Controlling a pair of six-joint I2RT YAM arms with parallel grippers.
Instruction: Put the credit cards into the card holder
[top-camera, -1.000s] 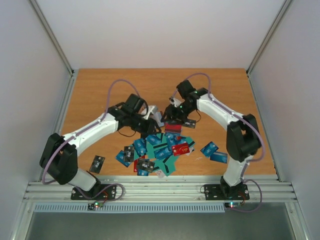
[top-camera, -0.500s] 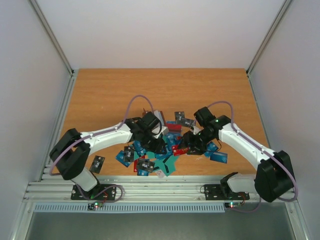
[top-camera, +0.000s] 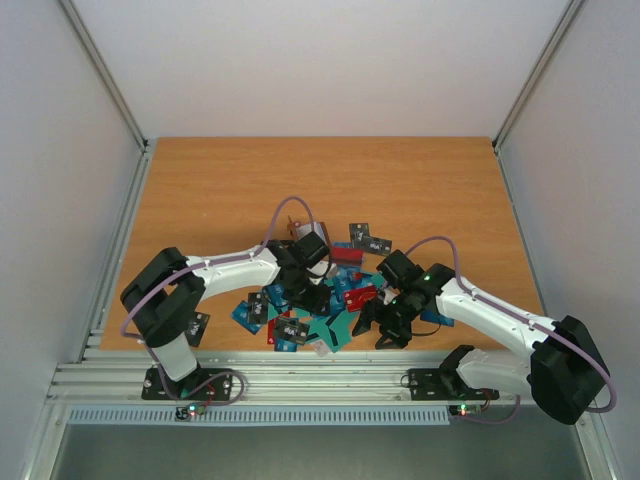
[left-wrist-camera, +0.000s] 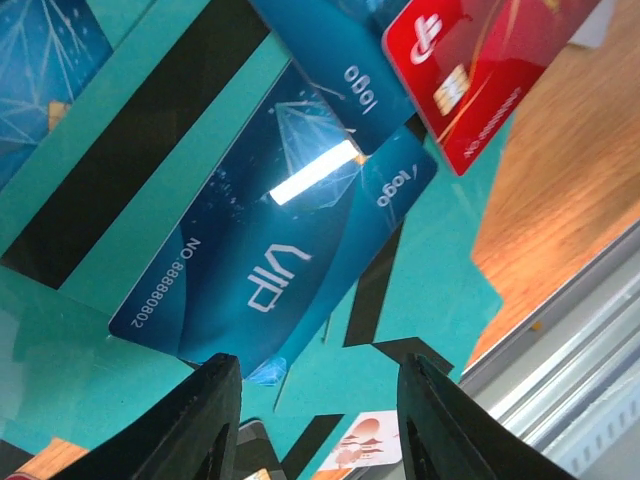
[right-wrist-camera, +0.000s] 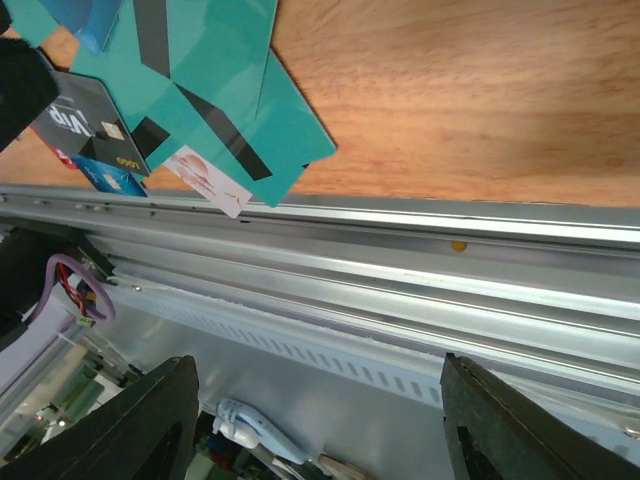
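An orange-brown wooden tabletop (top-camera: 430, 180) meets a ribbed silver aluminium rail (top-camera: 320, 378) along its near edge, with plain pale walls (top-camera: 320, 60) rising on three sides.

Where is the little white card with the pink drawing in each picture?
Top external: the white card lies at the pile's near edge.
Left wrist: white card at the bottom middle.
Right wrist: white card upper left, by the teal cards.
Shared landmark: the silver rail close by it.

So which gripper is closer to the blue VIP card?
Left. Left gripper is right over the blue VIP card; right gripper is over the front rail.
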